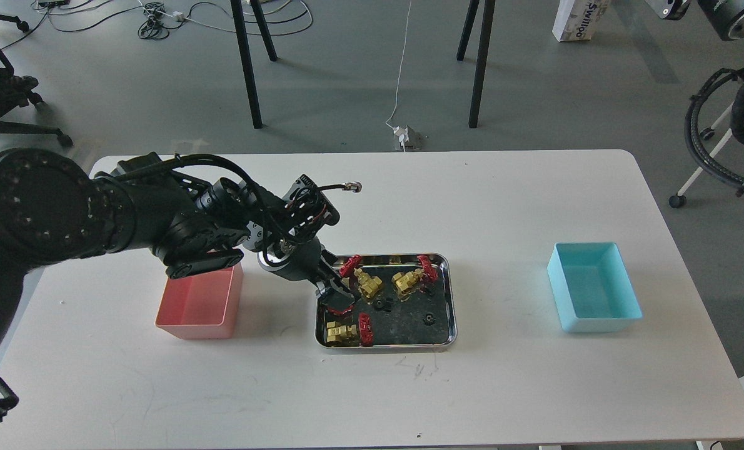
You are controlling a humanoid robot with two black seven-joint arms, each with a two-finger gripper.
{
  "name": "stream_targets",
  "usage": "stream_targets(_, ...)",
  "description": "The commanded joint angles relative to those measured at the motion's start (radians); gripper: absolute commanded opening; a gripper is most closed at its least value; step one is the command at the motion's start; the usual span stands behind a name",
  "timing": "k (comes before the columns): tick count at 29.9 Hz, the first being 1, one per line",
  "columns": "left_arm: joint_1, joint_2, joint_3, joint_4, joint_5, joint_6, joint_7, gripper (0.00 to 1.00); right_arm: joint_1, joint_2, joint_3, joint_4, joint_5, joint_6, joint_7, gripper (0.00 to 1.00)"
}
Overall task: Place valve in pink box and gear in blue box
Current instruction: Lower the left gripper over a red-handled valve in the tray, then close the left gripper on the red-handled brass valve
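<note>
Left gripper (pixel 336 298) clamped on a valve (pixel 341 304) over steel tray (pixel 448 294); pink box (pixel 187 315) to its left. Blue box (pixel 622 312) far right.

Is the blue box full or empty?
Empty. The blue box shows only its bare cyan floor; the gears lie in the steel tray.

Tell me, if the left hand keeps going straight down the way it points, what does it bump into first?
Probably a valve with a red wheel, right under the left hand inside the steel tray. It may already be touching it; depth is hard to judge from here.
</note>
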Motion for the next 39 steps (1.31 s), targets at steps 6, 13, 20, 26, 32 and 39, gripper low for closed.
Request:
stream_targets(6,0.01,0.0,0.006,0.004,0.021,0.055,0.0,0.67,-0.02,-0.001,0.004,0.001,0.001,0.0,0.002,1.0)
stream_targets(13,0.021,0.001,0.007,0.004,0.03,0.055,0.0,0.65,-0.025,-0.001,0.004,0.003,0.001,0.0,0.002,1.0)
stream_targets(20,0.033,0.003,0.007,0.001,0.034,0.061,0.0,0.6,-0.025,0.0,0.004,0.001,0.001,-0.003,0.002,1.0)
stream_targets(26,0.035,0.008,0.007,0.001,0.034,0.085,0.0,0.46,-0.025,0.0,0.004,0.001,0.001,-0.005,0.002,1.0)
stream_targets(32,0.033,0.012,0.007,0.001,0.034,0.102,0.0,0.32,-0.025,-0.001,0.004,0.0,0.001,-0.005,0.002,1.0)
stream_targets(39,0.033,0.017,0.007,0.003,0.036,0.107,0.0,0.22,-0.025,-0.001,0.004,0.0,0.001,-0.006,0.002,1.0)
